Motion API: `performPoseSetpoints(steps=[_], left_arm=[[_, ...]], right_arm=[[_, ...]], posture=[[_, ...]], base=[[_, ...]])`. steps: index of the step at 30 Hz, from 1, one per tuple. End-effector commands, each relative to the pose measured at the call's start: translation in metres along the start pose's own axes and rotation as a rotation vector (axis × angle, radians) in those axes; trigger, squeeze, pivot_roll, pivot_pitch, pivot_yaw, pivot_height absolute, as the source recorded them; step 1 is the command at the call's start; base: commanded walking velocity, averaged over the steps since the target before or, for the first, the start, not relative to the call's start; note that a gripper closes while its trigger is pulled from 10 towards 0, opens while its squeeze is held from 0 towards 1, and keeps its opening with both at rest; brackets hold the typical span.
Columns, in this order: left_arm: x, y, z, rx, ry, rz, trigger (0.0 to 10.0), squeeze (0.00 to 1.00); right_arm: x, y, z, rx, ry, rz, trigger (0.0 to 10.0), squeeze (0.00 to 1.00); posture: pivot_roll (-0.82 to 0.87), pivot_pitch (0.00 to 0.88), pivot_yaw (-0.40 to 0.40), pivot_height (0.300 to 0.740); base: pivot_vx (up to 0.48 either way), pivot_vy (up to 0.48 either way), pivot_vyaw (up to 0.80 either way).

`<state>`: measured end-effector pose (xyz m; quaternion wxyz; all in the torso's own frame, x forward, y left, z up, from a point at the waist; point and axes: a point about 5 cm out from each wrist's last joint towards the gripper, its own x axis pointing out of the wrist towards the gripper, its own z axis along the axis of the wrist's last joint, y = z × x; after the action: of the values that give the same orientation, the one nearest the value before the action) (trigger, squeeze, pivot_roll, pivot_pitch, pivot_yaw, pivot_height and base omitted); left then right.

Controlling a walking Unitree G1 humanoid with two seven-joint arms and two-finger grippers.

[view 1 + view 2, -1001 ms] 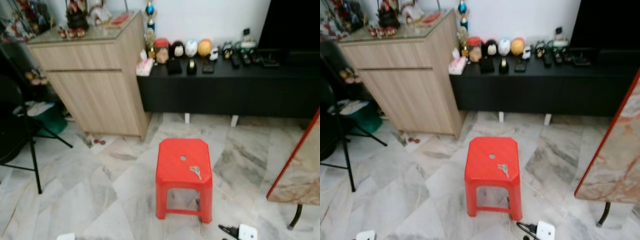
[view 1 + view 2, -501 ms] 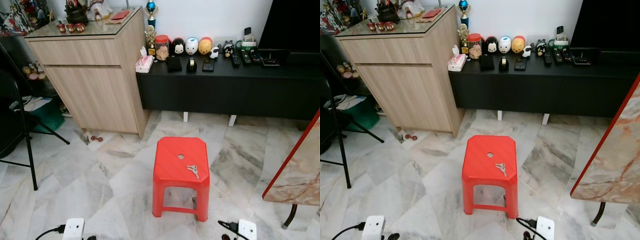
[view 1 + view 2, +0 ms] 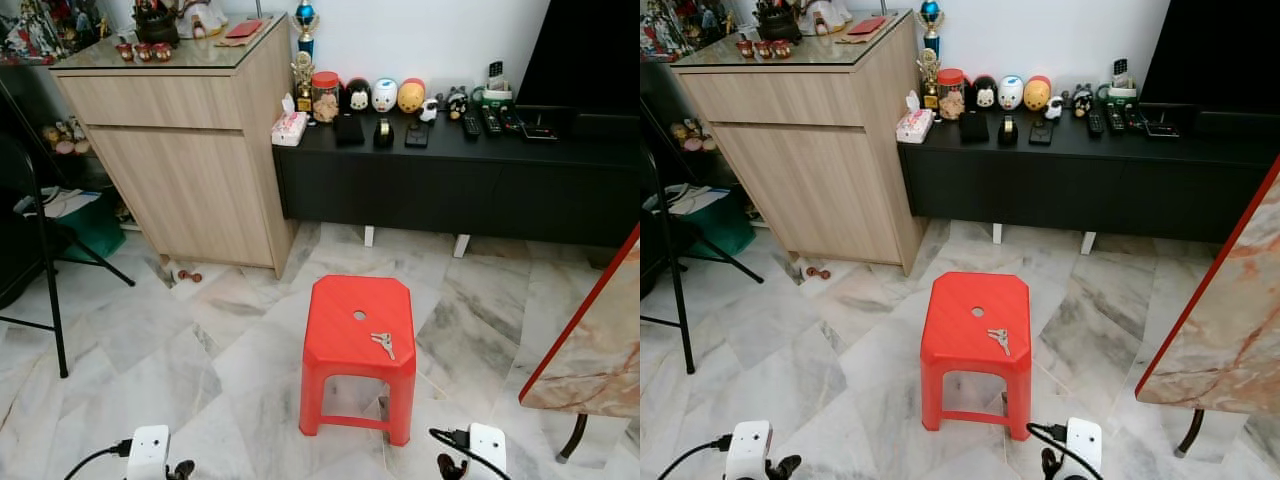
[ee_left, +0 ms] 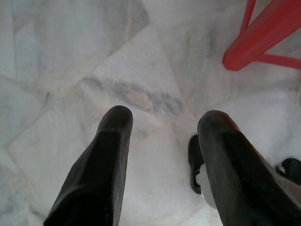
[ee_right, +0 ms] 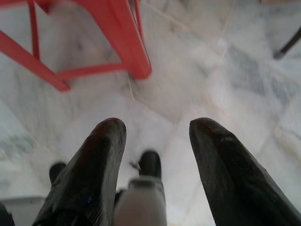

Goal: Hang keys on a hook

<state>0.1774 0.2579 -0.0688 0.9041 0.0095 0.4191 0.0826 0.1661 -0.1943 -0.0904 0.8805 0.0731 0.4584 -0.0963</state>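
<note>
- Left gripper (image 4: 162,122) hangs over the marble floor (image 3: 150,350), jaws spread, holding nothing.
- Right gripper (image 5: 157,129) likewise, jaws apart, empty.
- Keys (image 3: 383,342) lie on the red stool (image 3: 345,330), center frame, open floor all round.

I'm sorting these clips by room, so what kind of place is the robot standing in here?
Most likely a home living room: a marble-tiled floor, a low black TV console lined with small figurines and remotes, and a wooden cabinet beside it. A red plastic stool with keys on it stands in the middle.
</note>
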Motion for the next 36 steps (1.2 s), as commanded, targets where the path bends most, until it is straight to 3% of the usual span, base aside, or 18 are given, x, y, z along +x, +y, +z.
performPoseSetpoints(steps=[1, 4, 6, 9, 14, 17, 20, 21, 23, 24, 26, 28, 31, 36], left_arm=[[-0.002, 0.003, -0.008, -0.013, 0.026, 0.011, 10.0, 0.00], [-0.003, 0.003, -0.012, -0.012, 0.040, 0.015, 10.0, 0.00], [0.000, -0.017, -0.004, -0.007, -0.028, -0.023, 10.0, 0.00], [0.001, -0.023, -0.002, -0.024, -0.051, -0.026, 10.0, 0.00], [0.000, -0.021, -0.005, -0.030, -0.044, -0.015, 10.0, 0.00], [-0.002, -0.017, -0.009, -0.078, -0.038, 0.014, 10.0, 0.00], [-0.002, -0.014, -0.011, -0.035, -0.018, -0.014, 10.0, 0.00], [-0.003, -0.013, -0.016, -0.080, 0.002, 0.004, 10.0, 0.00], [-0.003, -0.012, -0.014, -0.156, -0.005, 0.033, 10.0, 0.00], [-0.002, -0.013, -0.010, -0.143, -0.021, 0.012, 10.0, 0.00], [0.001, -0.018, -0.003, 0.061, 0.002, -0.061, 10.0, 0.00], [0.003, -0.022, 0.003, 0.146, -0.007, -0.106, 10.0, 0.00], [0.005, -0.018, 0.017, 0.059, -0.064, -0.054, 10.0, 0.00], [0.005, -0.018, 0.015, 0.026, -0.058, -0.043, 10.0, 0.00]], right_arm=[[-0.003, -0.004, -0.012, -0.008, 0.038, -0.002, 10.0, 0.00], [-0.007, -0.014, -0.026, 0.011, 0.067, -0.023, 10.0, 0.00], [-0.008, -0.012, -0.031, 0.009, 0.076, -0.021, 10.0, 0.00], [-0.008, -0.013, -0.032, 0.019, 0.073, -0.025, 10.0, 0.00], [-0.007, -0.013, -0.024, 0.010, 0.050, -0.023, 10.0, 0.00], [-0.006, -0.016, -0.019, 0.002, 0.045, -0.037, 10.0, 0.00], [-0.003, -0.021, -0.006, 0.036, 0.011, -0.054, 10.0, 0.00], [-0.003, -0.024, 0.000, 0.138, -0.018, -0.067, 10.0, 0.00], [-0.002, -0.023, 0.004, 0.149, -0.024, -0.067, 10.0, 0.00], [-0.001, -0.019, 0.007, 0.109, -0.028, -0.045, 10.0, 0.00], [0.002, -0.005, 0.012, -0.022, -0.031, 0.016, 10.0, 0.00], [0.003, -0.001, 0.018, -0.089, -0.053, 0.029, 10.0, 0.00], [0.003, -0.011, 0.026, 0.032, -0.080, -0.034, 10.0, 0.00], [0.002, -0.011, 0.018, 0.019, -0.056, -0.032, 10.0, 0.00]], posture=[[0.07, 0.000, 0.039, 0.740], [0.07, 0.000, 0.042, 0.740], [0.07, 0.000, 0.038, 0.740], [0.10, 0.000, 0.023, 0.740], [0.12, 0.000, 0.014, 0.740], [0.13, 0.000, 0.013, 0.740], [0.10, 0.000, 0.025, 0.740], [0.11, 0.000, 0.014, 0.740], [0.13, 0.000, 0.037, 0.740], [0.12, 0.000, 0.038, 0.740], [0.06, 0.000, 0.045, 0.740], [0.08, 0.012, 0.047, 0.740], [0.09, 0.012, 0.028, 0.740], [0.10, 0.000, 0.009, 0.740]], base=[[0.000, 0.000, 0.00], [0.000, 0.000, 0.00], [0.000, 0.000, 0.00], [0.000, 0.000, 0.00], [0.000, 0.000, 0.00], [0.000, 0.000, 0.00], [0.000, 0.000, 0.00], [0.000, 0.000, 0.00], [0.000, 0.000, 0.00], [0.000, 0.000, 0.00], [0.000, 0.000, 0.00], [0.000, 0.000, 0.00], [0.000, 0.000, 0.00], [0.000, 0.000, 0.00]])
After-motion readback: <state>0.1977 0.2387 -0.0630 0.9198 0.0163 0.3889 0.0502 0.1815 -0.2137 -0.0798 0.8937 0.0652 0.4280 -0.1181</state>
